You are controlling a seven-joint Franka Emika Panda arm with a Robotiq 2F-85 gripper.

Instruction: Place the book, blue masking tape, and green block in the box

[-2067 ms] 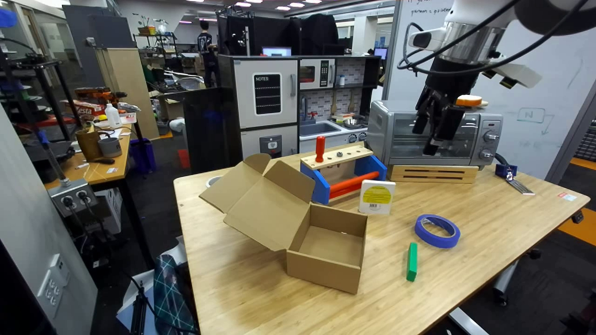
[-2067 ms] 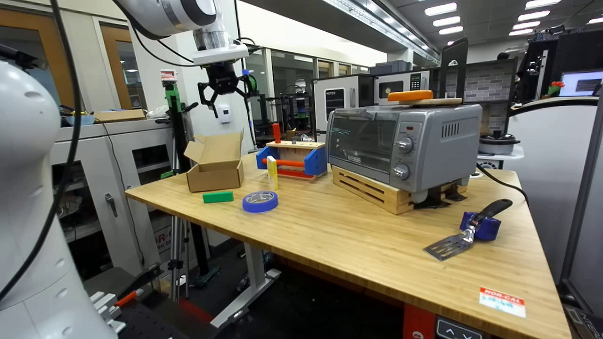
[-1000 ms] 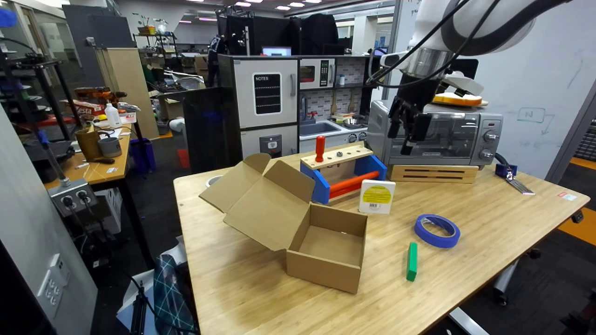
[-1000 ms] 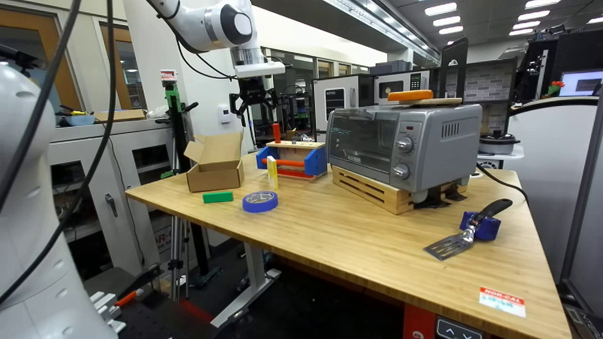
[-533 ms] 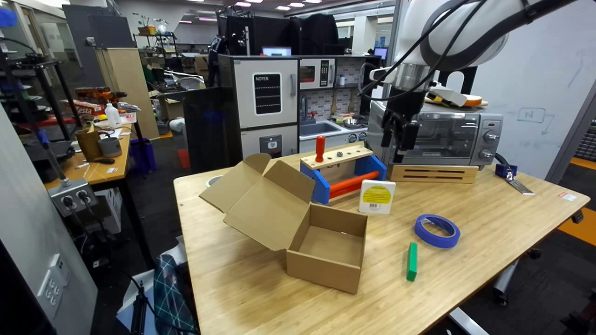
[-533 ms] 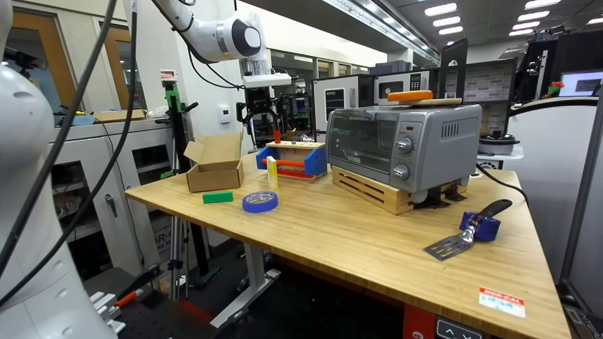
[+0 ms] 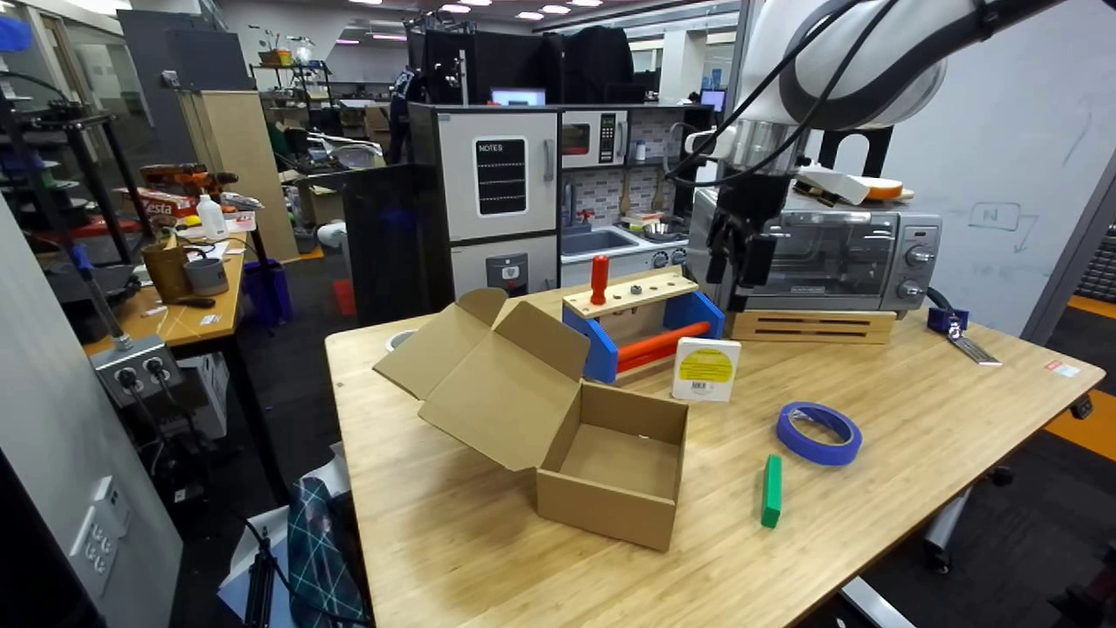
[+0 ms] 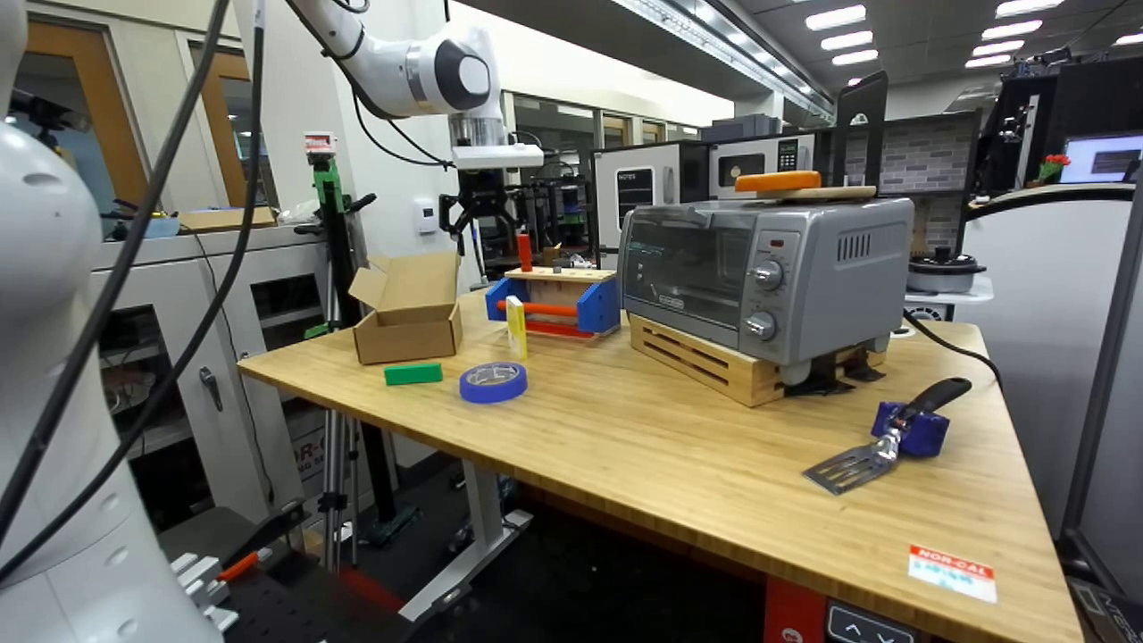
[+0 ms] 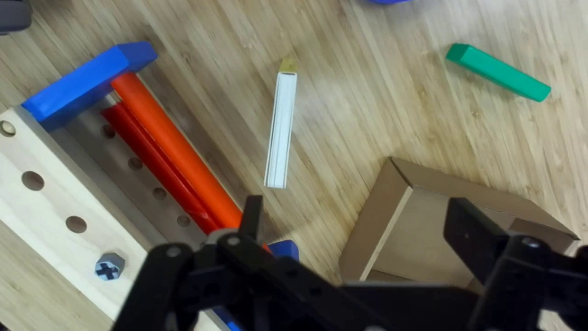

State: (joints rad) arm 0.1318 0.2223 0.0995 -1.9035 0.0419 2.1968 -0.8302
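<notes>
Worktop (image 8: 625, 429): pale wood, with the task's items set out on it.
Toaster oven (image 8: 821, 286): grey, raised on a slatted wooden stand (image 7: 811, 326).
Box (image 7: 602, 513): brown cardboard on the worktop, lid and flaps folded back so the top is open; none of the three items is inside yet.
Toy tray (image 7: 600, 351): blue sides, orange-red bar, pale wood top.
Fingers (image 9: 473, 236): spread wide, nothing between them, hanging above the worktop; in the wrist view one shows across the toy tray's end, the other across the box opening.
Book (image 9: 281, 131): on the worktop, upright on its edge, near the toy tray but apart from it and from the box. Probably the first to take. Done well: centre its thin top edge between the fingers, turn slightly to match the covers, then go straight down, one finger beside each cover. A brush could topple it, and the toy tray might snag a finger. Close gently; lift above the box wall before crossing.
Blue masking tape (image 7: 819, 433): on the worktop, flat, hollow centre facing up; the wrist view catches only a sliver.
Green block (image 7: 772, 491): on the worktop, lying lengthwise near the tape and the box, touching neither.
</notes>
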